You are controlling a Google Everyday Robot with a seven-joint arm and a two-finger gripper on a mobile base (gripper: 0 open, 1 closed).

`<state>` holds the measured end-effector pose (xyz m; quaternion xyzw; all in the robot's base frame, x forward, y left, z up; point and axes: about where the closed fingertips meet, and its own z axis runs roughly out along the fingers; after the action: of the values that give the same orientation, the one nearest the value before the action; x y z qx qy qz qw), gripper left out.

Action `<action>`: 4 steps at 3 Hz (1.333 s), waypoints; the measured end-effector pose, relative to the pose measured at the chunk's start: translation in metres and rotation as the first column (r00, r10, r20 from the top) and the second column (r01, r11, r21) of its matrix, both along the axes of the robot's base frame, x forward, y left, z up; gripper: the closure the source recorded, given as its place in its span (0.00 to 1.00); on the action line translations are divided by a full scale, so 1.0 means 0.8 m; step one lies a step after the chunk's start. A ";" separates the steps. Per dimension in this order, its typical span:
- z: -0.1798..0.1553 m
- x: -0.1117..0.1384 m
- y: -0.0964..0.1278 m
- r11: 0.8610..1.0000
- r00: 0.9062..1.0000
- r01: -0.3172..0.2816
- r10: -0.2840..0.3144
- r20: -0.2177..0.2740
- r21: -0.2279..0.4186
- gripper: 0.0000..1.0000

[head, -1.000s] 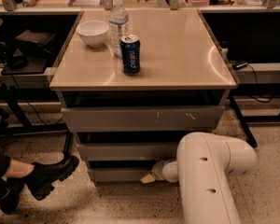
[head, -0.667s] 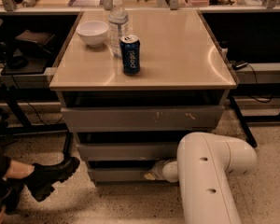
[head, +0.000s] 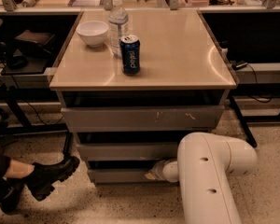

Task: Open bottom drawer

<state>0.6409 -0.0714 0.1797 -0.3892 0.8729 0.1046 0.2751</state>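
Observation:
The bottom drawer [head: 116, 175] is the lowest, shortest grey front of the cabinet, near the floor. Above it sit the middle drawer front [head: 123, 151] and the wide top drawer front [head: 140, 119] with pale scratch marks. My white arm [head: 210, 171] reaches in from the lower right. My gripper [head: 154, 171] is at the top right edge of the bottom drawer front, at the dark gap under the middle drawer. A fingertip shows in front of the bottom drawer front.
On the beige tabletop [head: 177, 50] stand a white bowl [head: 93, 33], a clear water bottle [head: 117, 24] and a blue soda can [head: 130, 54]. A person's black boot [head: 49, 174] is on the floor left of the cabinet. Dark desks stand on both sides.
The boot at the left has shifted slightly. My arm and gripper stay at the bottom drawer's top edge with almost no movement.

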 end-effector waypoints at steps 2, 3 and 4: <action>0.007 -0.040 -0.028 1.000 0.999 -0.029 0.029 0.046 -0.003 1.00; 0.005 -0.045 -0.029 0.999 0.998 -0.040 0.040 0.058 -0.002 1.00; -0.003 -0.071 -0.035 0.998 0.996 -0.059 0.059 0.067 0.005 1.00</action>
<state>0.5840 -0.0994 0.1776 -0.4170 0.8510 0.1026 0.3023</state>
